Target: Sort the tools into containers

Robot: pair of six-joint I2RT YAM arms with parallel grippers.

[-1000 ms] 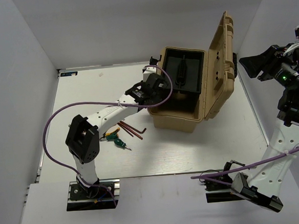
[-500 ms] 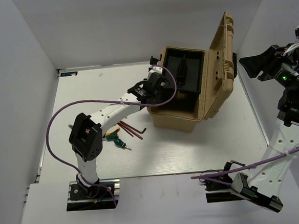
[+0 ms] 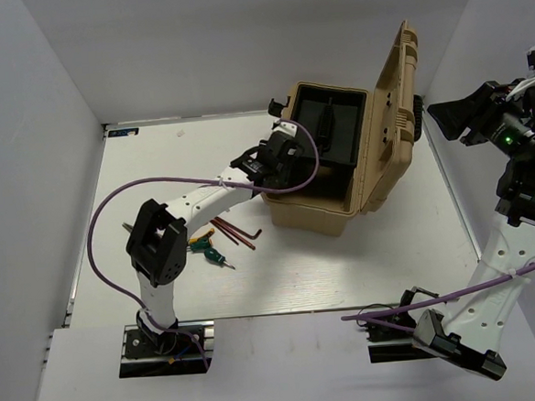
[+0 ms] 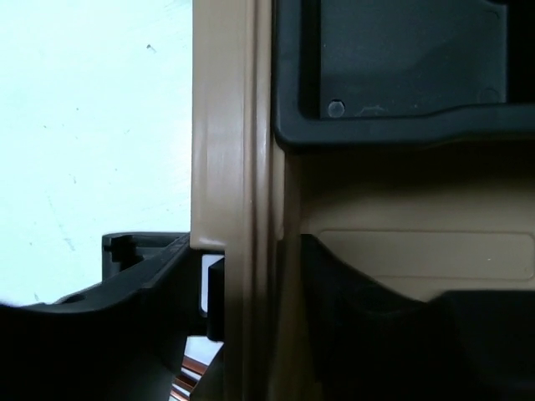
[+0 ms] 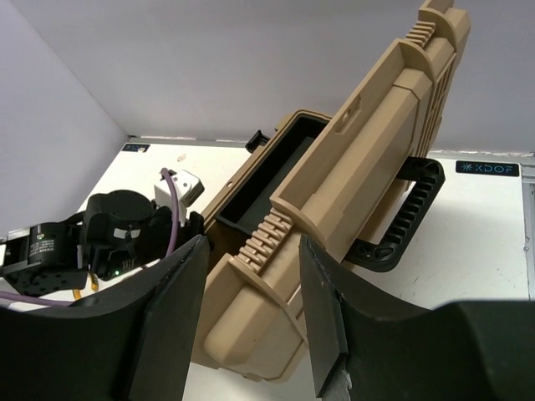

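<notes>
My left gripper (image 3: pixel 290 158) sits at the left wall of the open tan toolbox (image 3: pixel 323 210). In the left wrist view (image 4: pixel 259 284) one finger is outside the tan wall (image 4: pixel 238 167) and the other inside, both against it. The yellow-handled pliers (image 3: pixel 197 237), green-handled screwdriver (image 3: pixel 211 253) and dark-red hex keys (image 3: pixel 237 230) lie on the table left of the box. A bit of the hex keys (image 4: pixel 185 383) shows under the left gripper. My right gripper (image 3: pixel 441 115) is open and empty, raised far right; in its wrist view (image 5: pixel 253 251) it frames the toolbox (image 5: pixel 276 309).
A black tray (image 3: pixel 331 127) sits in the toolbox's far half, also in the left wrist view (image 4: pixel 401 67). The lid (image 3: pixel 394 100) stands upright on the right side. A black carry handle (image 5: pixel 405 217) hangs behind the lid. White walls enclose the table (image 3: pixel 300 272).
My left gripper has moved a little right, further onto the toolbox's left wall, and its elbow has shifted. The tools, the box and the right arm have not moved.
</notes>
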